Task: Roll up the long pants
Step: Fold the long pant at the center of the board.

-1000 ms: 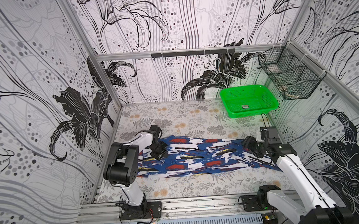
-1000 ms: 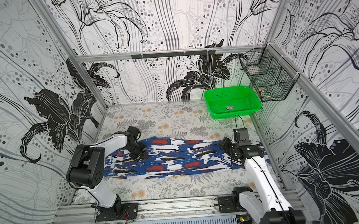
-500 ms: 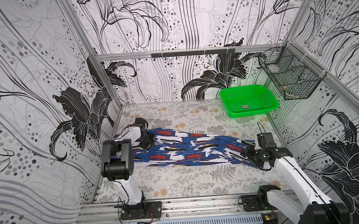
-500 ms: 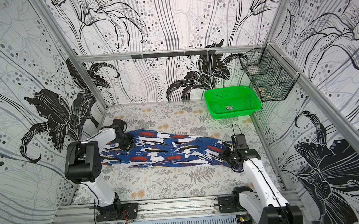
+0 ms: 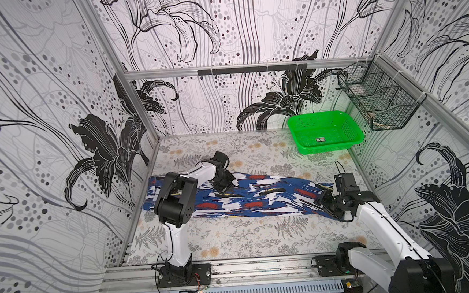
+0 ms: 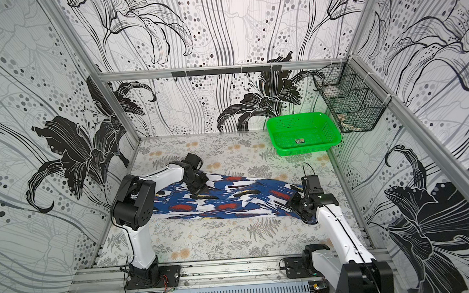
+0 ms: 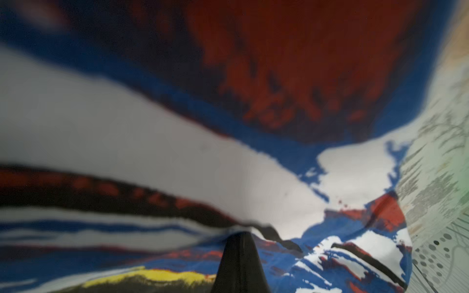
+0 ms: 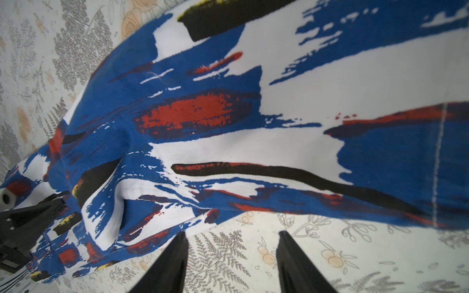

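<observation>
The long pants (image 5: 259,198) (image 6: 231,200) lie stretched left to right across the floral table, blue with white, black, red and yellow patches. My left gripper (image 5: 224,185) (image 6: 199,188) rests low on their far edge towards the left end. In the left wrist view its fingers form one shut black wedge (image 7: 239,236) with its tip tucked under a fold of the pants (image 7: 177,165). My right gripper (image 5: 322,203) (image 6: 295,204) is at the right end. In the right wrist view it stands open (image 8: 232,233) over bare table, just beside the pants' edge (image 8: 228,126), with nothing between its fingers.
A green plastic basket (image 5: 331,147) (image 6: 306,148) sits at the back right corner of the table. A black wire basket (image 5: 378,105) (image 6: 348,104) hangs on the right wall above it. Patterned walls close in the left, back and right sides.
The pants slid towards the left wall along with my left gripper. That gripper then moved right along the pants' far edge. My right gripper came nearer, staying at the right end.
</observation>
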`<state>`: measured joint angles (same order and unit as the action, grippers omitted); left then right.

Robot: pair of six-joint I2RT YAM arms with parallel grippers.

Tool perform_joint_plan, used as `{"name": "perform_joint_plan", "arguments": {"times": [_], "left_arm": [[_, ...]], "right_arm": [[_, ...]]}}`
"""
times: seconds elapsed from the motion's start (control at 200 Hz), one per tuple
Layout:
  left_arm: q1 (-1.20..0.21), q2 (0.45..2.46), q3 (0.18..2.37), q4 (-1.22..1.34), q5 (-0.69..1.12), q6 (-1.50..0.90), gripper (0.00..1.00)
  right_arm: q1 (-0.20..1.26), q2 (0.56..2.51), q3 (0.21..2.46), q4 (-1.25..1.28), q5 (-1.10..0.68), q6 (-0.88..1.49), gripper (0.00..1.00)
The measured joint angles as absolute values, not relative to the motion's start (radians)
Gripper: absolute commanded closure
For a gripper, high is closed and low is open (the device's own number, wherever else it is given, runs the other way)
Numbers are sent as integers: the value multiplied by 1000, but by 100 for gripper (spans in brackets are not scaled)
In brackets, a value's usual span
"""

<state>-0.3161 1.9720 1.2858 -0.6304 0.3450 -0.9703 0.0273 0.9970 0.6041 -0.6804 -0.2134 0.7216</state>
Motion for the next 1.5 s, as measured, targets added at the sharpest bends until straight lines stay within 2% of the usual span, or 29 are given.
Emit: {"name": "perform_joint_plan", "arguments": {"times": [0.33,0.626,0.851,1.297,1.417,1.502], "left_arm": [[-262,1944,1224,-564,386,-970,100],[-123,1910,1188,-567,355,-958,100],[-123,1910,1188,-566,352,-955,100],[-123,1898,1164,-537,356,-956,100],[-124,1893,1155,-524,356,-956,100],[-124,1887,1148,-518,356,-956,100]], "right_arm": [[-39,1124,647,-733,-168,722,42],[-57,1082,646,-785,-168,771,48],[-57,1064,595,-781,-208,793,50],[-57,1219,590,-710,-208,788,53],[-58,1250,593,-683,-189,780,64],[-57,1258,594,-665,-167,768,81]]}}
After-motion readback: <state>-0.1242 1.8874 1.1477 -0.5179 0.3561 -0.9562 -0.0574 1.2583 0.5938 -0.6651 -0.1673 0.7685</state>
